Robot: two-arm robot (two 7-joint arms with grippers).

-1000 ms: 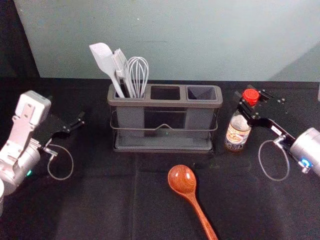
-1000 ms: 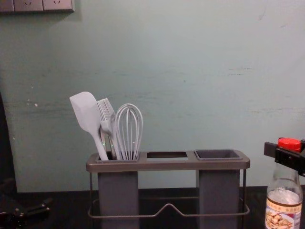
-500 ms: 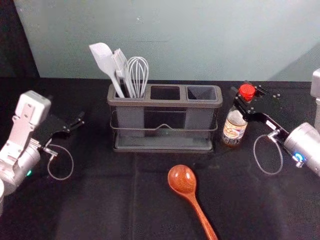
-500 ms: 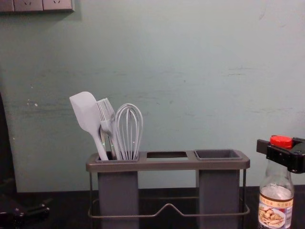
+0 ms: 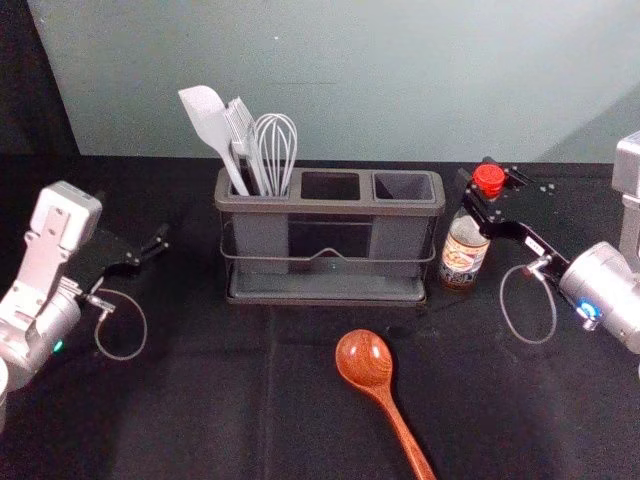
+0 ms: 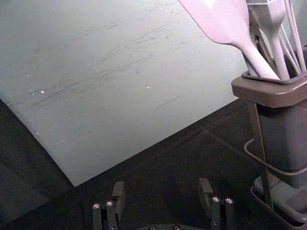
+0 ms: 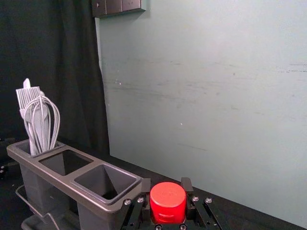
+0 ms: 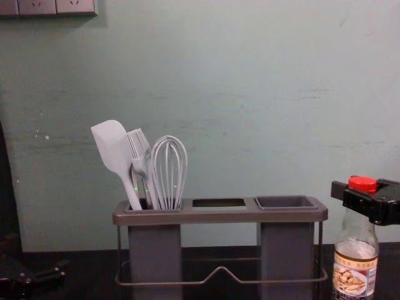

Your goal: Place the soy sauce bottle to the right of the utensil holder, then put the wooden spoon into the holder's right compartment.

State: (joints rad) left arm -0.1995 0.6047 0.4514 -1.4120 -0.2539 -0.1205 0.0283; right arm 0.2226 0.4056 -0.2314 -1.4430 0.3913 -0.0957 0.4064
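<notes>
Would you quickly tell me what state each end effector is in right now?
Left end effector: open, holding nothing, on the left.
Right end effector: closed on the red-capped clear glass soy sauce bottle, on the right.

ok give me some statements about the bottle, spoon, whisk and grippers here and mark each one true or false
1. The right gripper has the soy sauce bottle by its capped end. True.
2. The wooden spoon stands in the right compartment. False: it lies on the table, in front of the utensil holder.
3. The whisk is in the holder's left compartment. True.
4. The left gripper is closed on the spatula. False: its fingers are apart with nothing between them, off to the left of the holder.
5. The bottle is on the right side of the holder. True.
</notes>
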